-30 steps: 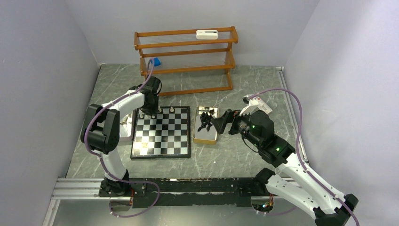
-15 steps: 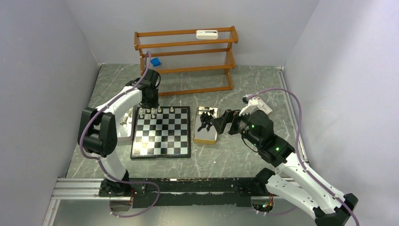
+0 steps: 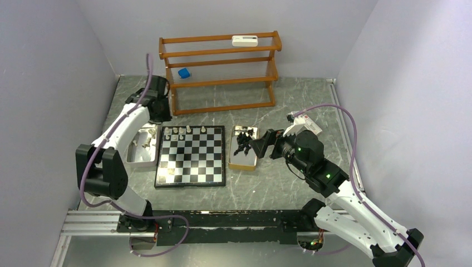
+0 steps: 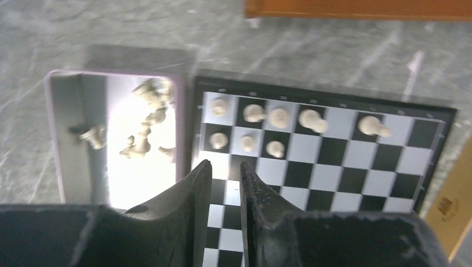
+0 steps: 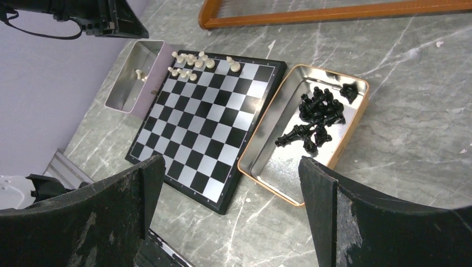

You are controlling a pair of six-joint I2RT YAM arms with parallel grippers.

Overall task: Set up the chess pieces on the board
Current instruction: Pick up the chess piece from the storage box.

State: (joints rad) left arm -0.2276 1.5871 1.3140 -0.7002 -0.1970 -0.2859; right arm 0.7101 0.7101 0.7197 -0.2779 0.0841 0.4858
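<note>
The board (image 3: 192, 156) lies at the table's middle, also in the left wrist view (image 4: 334, 167) and the right wrist view (image 5: 206, 128). Several cream pieces (image 4: 278, 118) stand on its two far rows at the left (image 3: 181, 132). More cream pieces (image 4: 147, 119) lie in a metal tray (image 3: 139, 153) left of the board. Black pieces (image 5: 320, 119) lie in an orange-rimmed tray (image 3: 243, 161) right of it. My left gripper (image 3: 158, 108) hovers beyond the board's far left corner, jaws slightly apart and empty (image 4: 225, 164). My right gripper (image 3: 259, 146) is wide open and empty by the black tray (image 5: 231, 167).
A wooden rack (image 3: 220, 67) stands at the back, with a blue cube (image 3: 184, 73) on its shelf and a white device (image 3: 245, 40) on top. Grey walls close in on both sides.
My left gripper has lifted off the board's far left squares and swung back and left, empty. The right arm has not moved.
</note>
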